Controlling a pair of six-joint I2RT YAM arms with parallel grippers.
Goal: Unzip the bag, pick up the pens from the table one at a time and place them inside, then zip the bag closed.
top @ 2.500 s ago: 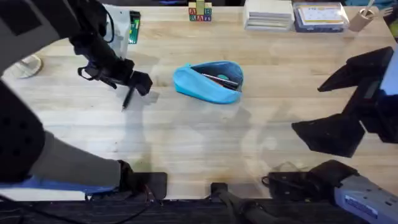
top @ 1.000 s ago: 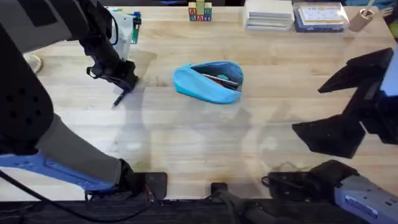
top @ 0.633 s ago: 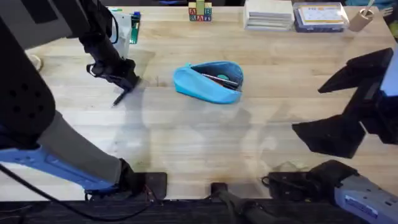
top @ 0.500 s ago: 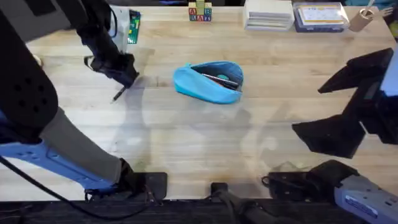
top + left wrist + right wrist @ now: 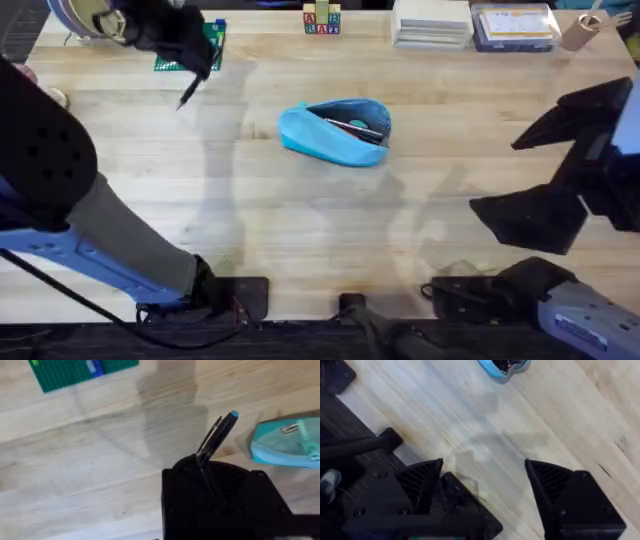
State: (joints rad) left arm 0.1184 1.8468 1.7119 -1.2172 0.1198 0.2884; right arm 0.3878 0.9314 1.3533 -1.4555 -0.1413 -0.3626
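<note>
The light blue bag (image 5: 335, 132) lies unzipped in the middle of the table (image 5: 300, 230), with pens (image 5: 352, 127) showing inside its opening. My left gripper (image 5: 190, 55) is raised over the far left of the table and is shut on a dark pen (image 5: 188, 93) that hangs below it. In the left wrist view this pen (image 5: 216, 436) sticks out from the fingers, blue tip outward, with the bag (image 5: 290, 445) beyond it. My right gripper (image 5: 555, 165) hovers open at the right, well away from the bag (image 5: 505, 366).
A green baseplate (image 5: 212, 45) lies at the far left, close by the left gripper. Letter blocks (image 5: 321, 20), stacked boxes (image 5: 430, 22), a blue-lidded box (image 5: 512, 25) and a cup (image 5: 580, 30) line the far edge.
The left gripper, still holding the pen, has risen from the table left of the bag and drifted toward the far edge. Bag and right arm are unmoved.
</note>
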